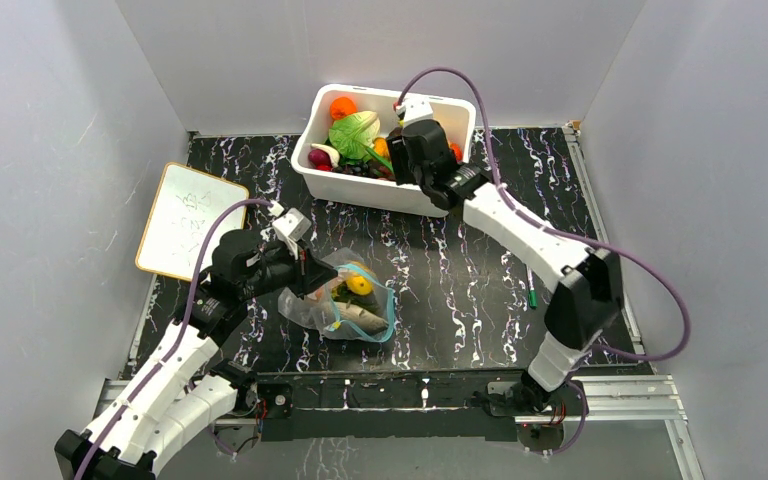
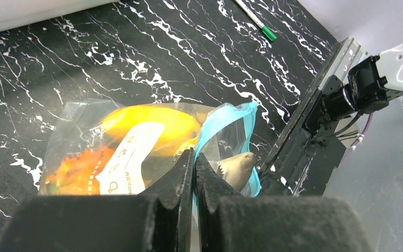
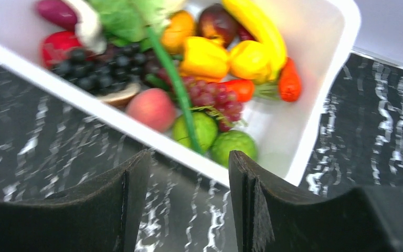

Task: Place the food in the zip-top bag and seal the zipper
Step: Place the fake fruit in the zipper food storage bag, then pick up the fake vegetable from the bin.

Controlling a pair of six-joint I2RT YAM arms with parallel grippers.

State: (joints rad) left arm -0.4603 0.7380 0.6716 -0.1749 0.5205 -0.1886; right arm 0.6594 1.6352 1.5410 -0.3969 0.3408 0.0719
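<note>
Left gripper point(image 2: 194, 155), yours: jaws pressed fully together on one lip of the zip-top bag point(image 2: 84, 152), just where the zipper point(image 2: 225, 118) runs past the fingertips. You pinch that lip, as it appears, to anchor the pouch and lift one side of its mouth, so that the teal strip bows into an open loop and not a flat line.

Right gripper point(image 3: 189, 157), yours: jaws partly apart with nothing between them, poised over the near rim of the white tub point(image 3: 320, 105), where the remaining food point(image 3: 204, 58) lies heaped. Judged from this pose, it stands there to choose the next piece.

Position of the bag: held up over the dark marbled table point(image 1: 460, 280), in front of the left arm and well apart from the tub. A yellow fruit point(image 2: 152, 123) and an orange piece point(image 2: 73, 168) lie inside it; a grey-brown piece point(image 2: 236, 168) sits at the mouth.

Orientation: in the top view the long axis runs roughly left to right. The closed end lies towards the left arm, and the mouth faces right, towards the middle of the table, on the side your right arm can reach. The zipper is unsealed.
</note>
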